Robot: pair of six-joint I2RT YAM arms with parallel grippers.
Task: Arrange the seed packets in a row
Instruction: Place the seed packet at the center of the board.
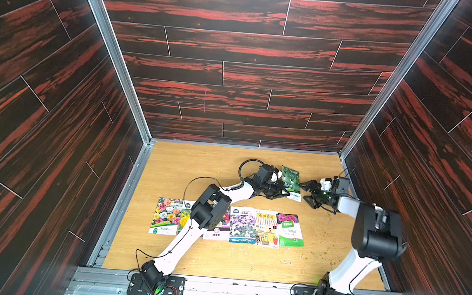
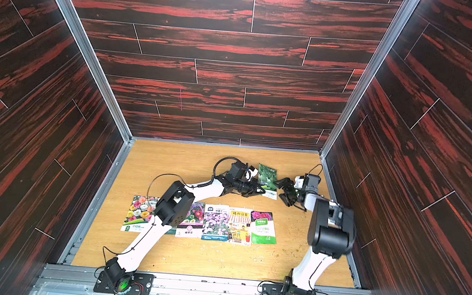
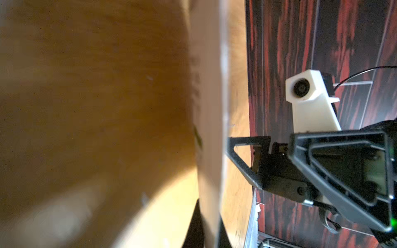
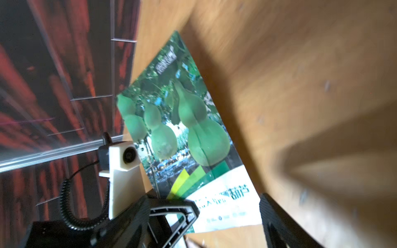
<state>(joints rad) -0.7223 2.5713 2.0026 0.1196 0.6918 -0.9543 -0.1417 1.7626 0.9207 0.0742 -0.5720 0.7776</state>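
Observation:
A green gourd seed packet (image 1: pixel 291 180) (image 2: pixel 267 178) is held off the table at the back right, my left gripper (image 1: pixel 285 192) (image 2: pixel 260 190) shut on its lower white corner. The left wrist view shows it edge-on and blurred (image 3: pixel 208 107) between the jaws of the left gripper (image 3: pixel 209 234). My right gripper (image 1: pixel 306 193) (image 2: pixel 282 188) stands open just right of it, apart from it. In the right wrist view the packet (image 4: pixel 182 128) faces the right gripper (image 4: pixel 197 227). Several seed packets (image 1: pixel 242 226) (image 2: pixel 216 224) lie side by side in a row mid-table.
The left arm's elbow (image 1: pixel 209 207) hangs over the row and hides part of two packets. The right arm's elbow (image 1: pixel 376 233) is near the right wall. Crumbs (image 1: pixel 319 246) dot the wooden table (image 1: pixel 198 168) on the right. Dark panelled walls enclose three sides.

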